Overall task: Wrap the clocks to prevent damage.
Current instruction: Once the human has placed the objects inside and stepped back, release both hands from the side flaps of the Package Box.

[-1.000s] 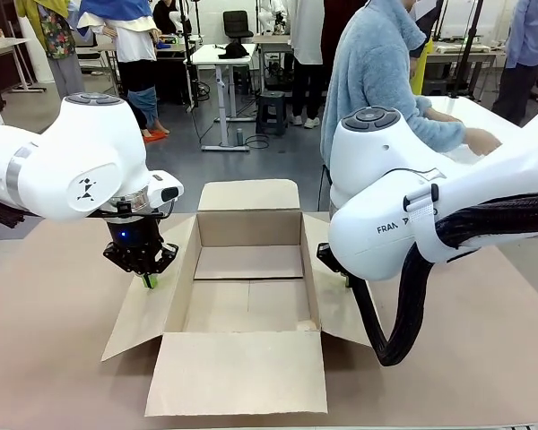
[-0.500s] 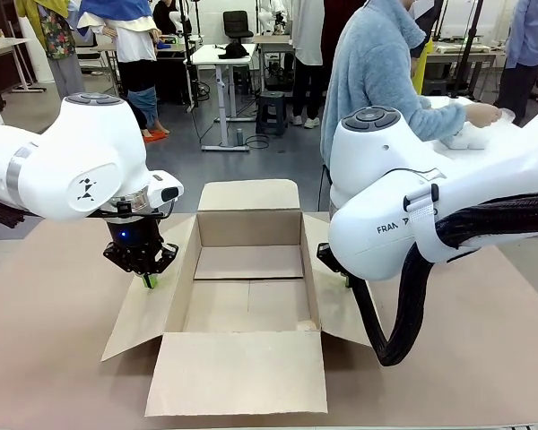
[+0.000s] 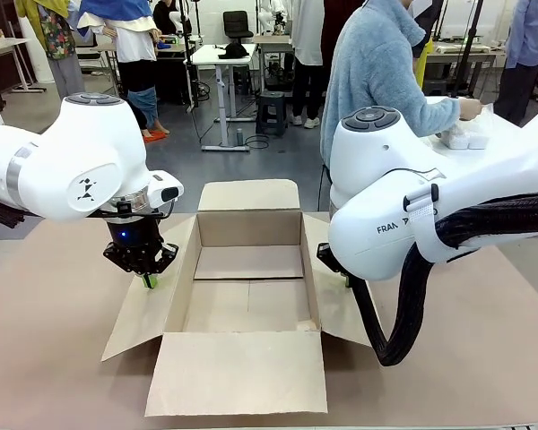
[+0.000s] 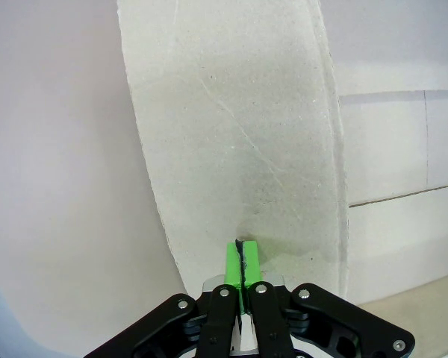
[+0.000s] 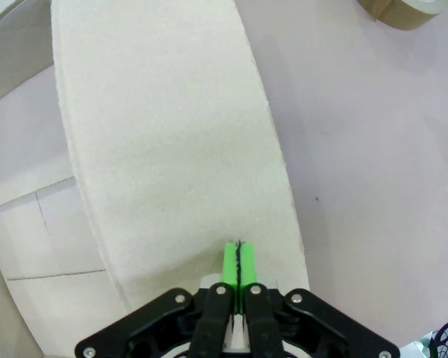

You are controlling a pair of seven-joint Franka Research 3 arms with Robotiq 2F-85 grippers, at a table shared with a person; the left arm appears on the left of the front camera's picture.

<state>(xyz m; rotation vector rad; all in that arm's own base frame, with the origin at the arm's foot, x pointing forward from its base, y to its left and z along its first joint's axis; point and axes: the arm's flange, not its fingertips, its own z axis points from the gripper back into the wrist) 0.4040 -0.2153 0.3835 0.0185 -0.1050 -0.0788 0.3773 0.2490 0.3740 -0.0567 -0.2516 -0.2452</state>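
- Pinning the left flap (image 3: 148, 318) of the open cardboard box (image 3: 249, 228) with the left gripper (image 4: 240, 257); clenched tight, tips on the board, grasping nothing
- Same on the other side with the right gripper (image 5: 239, 261); clenched empty, pressing the right flap (image 5: 172, 149) down toward the table (image 3: 54, 358)
- No clock identifiable; only a white bundle (image 3: 466, 136) under the person's hand (image 3: 469, 107) at far right, well apart from the box; cannot tell whether a clock sits inside it
- Reads as box-holding while wrapping goes on across the table; box not yet loaded
- Risk: slipping off a flap if pressed near its edge; would let the flap spring up and block the drop-in
- Risk: pressing too hard on such narrow tips; could crease the board or skid the box
- Risk: crowding both sides of the opening; possible clash with the hand at load-in; also loose wrap, leaving a clock bare against cardboard
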